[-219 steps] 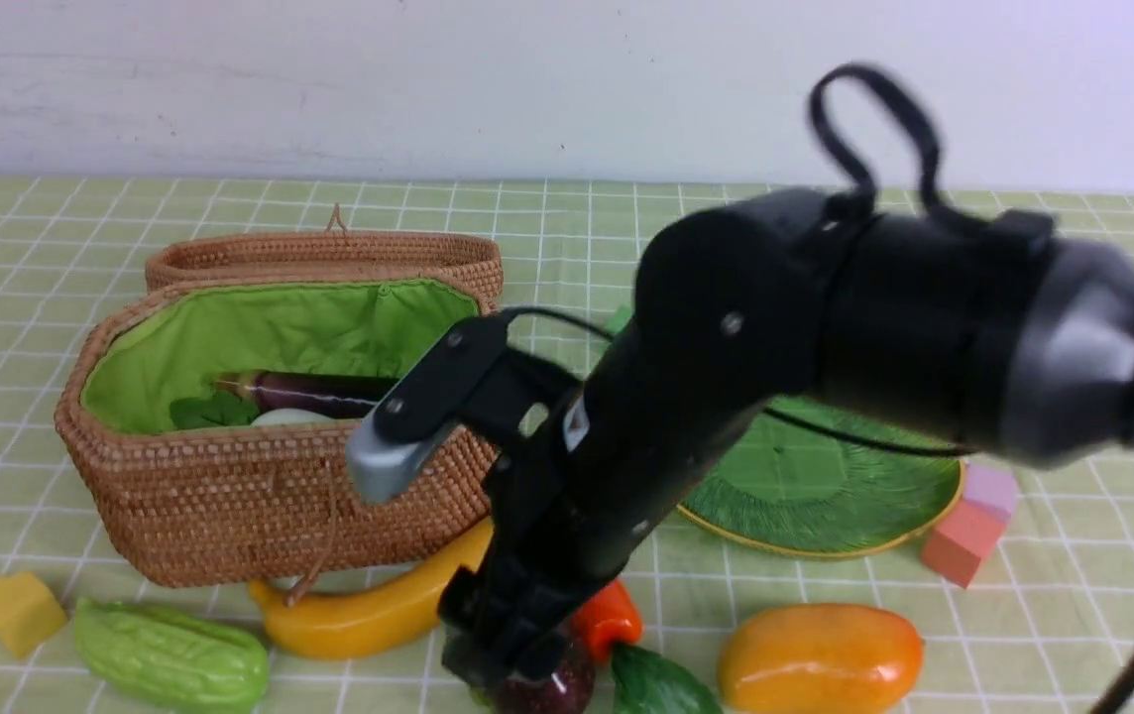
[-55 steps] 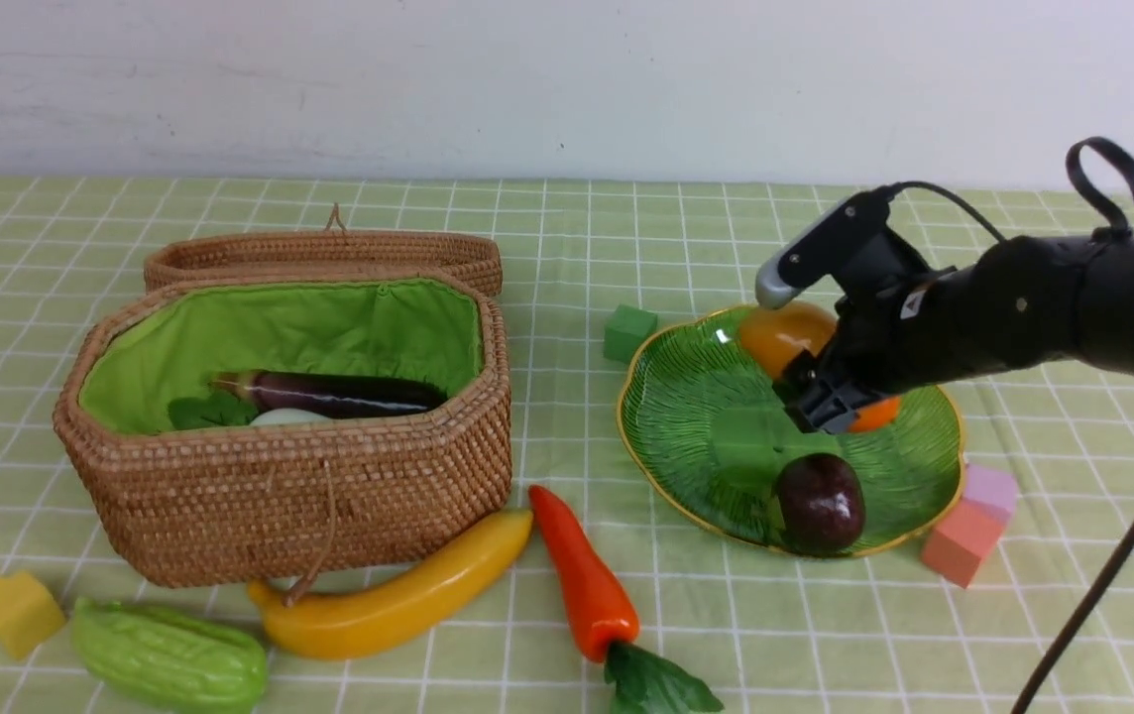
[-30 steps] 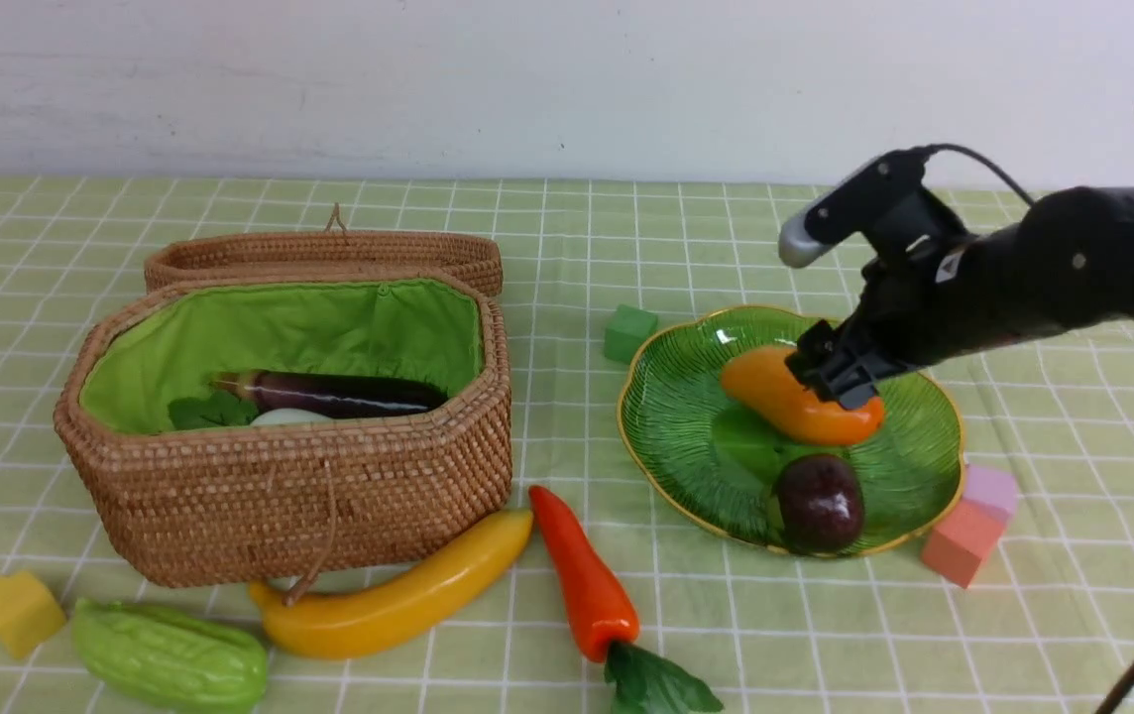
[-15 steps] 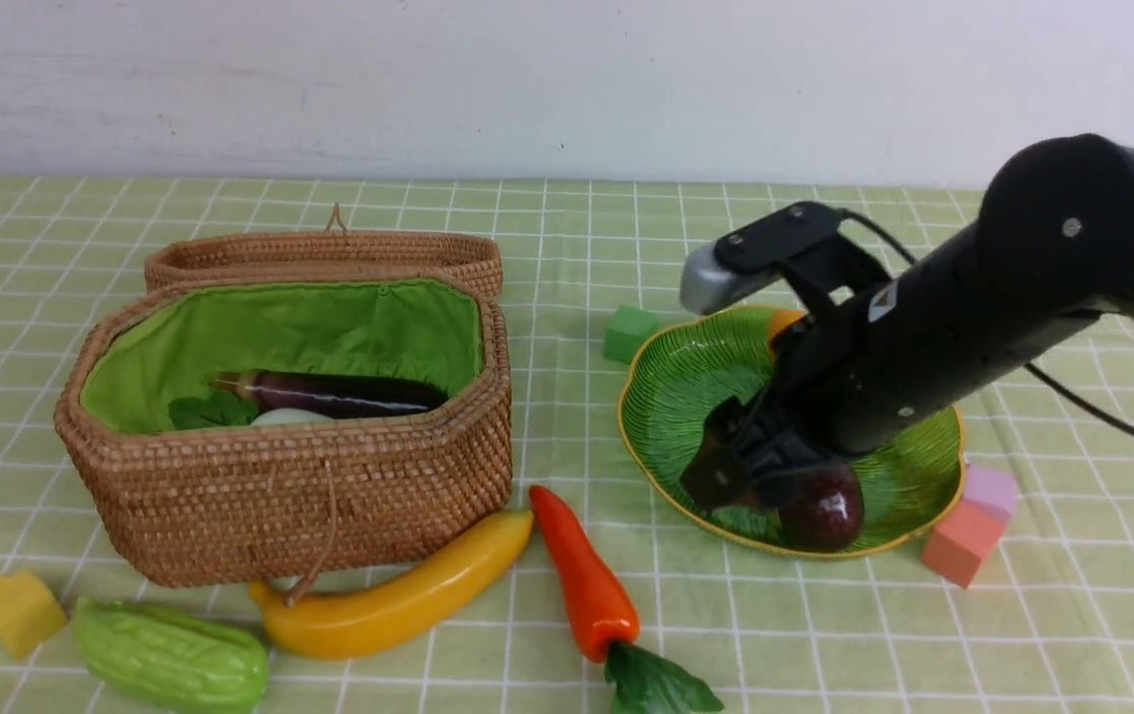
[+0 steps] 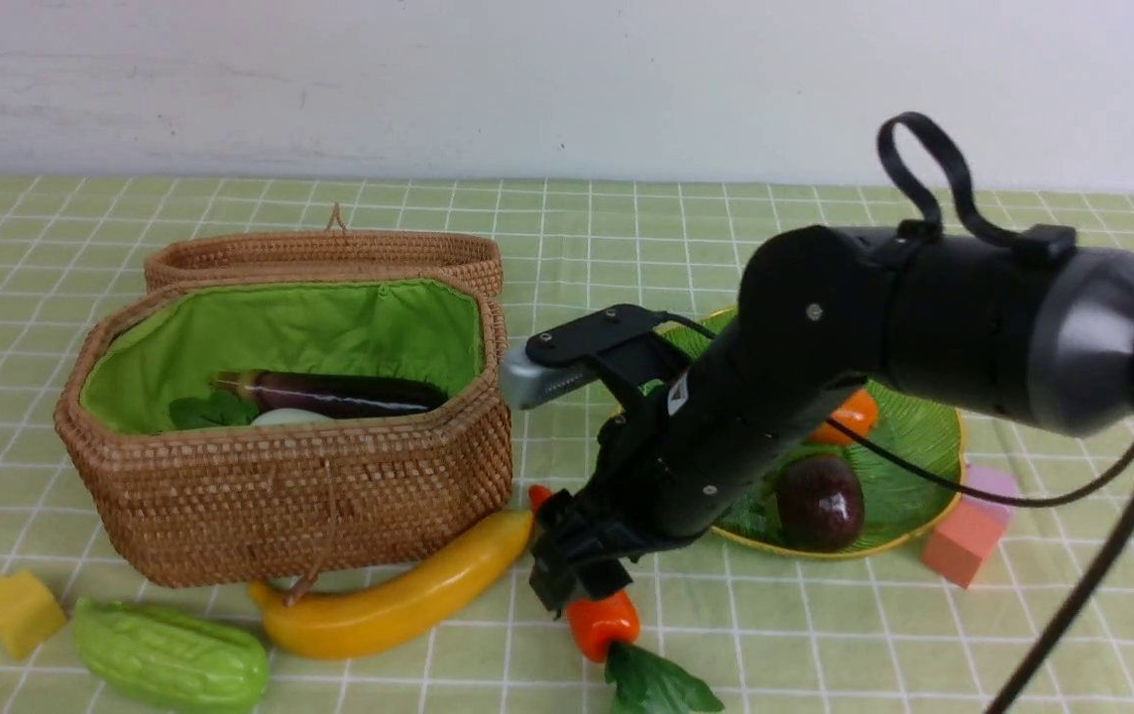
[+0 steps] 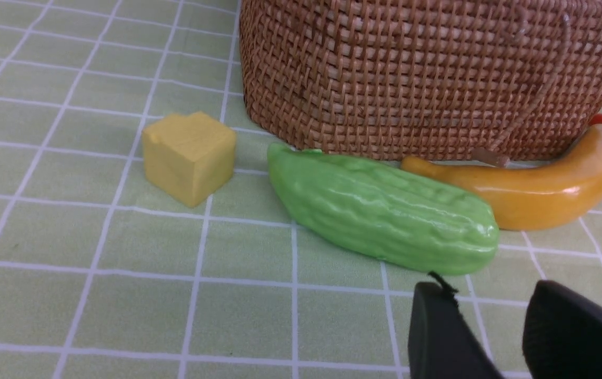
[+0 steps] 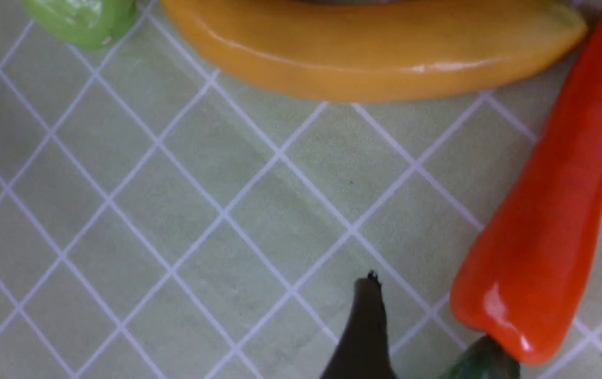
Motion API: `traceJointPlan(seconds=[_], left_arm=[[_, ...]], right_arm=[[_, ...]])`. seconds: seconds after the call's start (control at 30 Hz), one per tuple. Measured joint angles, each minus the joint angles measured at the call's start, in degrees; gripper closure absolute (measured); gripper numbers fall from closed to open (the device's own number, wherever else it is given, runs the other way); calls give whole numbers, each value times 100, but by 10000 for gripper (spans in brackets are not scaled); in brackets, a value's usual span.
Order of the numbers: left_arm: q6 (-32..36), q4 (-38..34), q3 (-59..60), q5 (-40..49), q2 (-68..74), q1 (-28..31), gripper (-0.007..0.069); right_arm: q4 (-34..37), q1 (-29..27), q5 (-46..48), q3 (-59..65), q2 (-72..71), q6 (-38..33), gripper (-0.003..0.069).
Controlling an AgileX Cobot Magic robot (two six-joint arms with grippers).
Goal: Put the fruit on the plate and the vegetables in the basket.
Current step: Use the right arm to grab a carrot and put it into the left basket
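Front view: the right pincer (image 5: 575, 573) hung low over the carrot (image 5: 603, 623) on the desk (image 5: 825, 640), between banana (image 5: 398, 600) and plate (image 5: 924, 441). Mango (image 5: 852, 416) and purple fruit (image 5: 818, 501) lay on the plate, and the eggplant (image 5: 329, 393) in the basket (image 5: 280, 506).

Left wrist view: the left pincer (image 6: 495, 321) was part open and empty, near the gourd (image 6: 385, 216).

Right wrist view: the jaws stood wide astride the carrot's thick end, not closed on it.
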Motion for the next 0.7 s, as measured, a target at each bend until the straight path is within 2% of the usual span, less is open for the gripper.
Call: traceJointPlan(seconds=[0.13,0.3,0.47,0.6,0.63,0.7], left_arm=[[0,0,0,0,0,0,386],[0,0,0,0,0,0,386],[0,0,0,0,0,0,386],[0,0,0,0,0,0,386],[0,0,0,0,0,0,386],[0,0,0,0,0,0,386]], right_arm=[[-234,4,87,-480,576,100,97],[-1019,4,80,-653,1093,119,97],[-1133,4,108,-660,1294,123,111],[-989,4,323,-729,1300,123,214],[-984,4,467,-814,1300,123,271],[-971,4,710,-969,1300,123,269]])
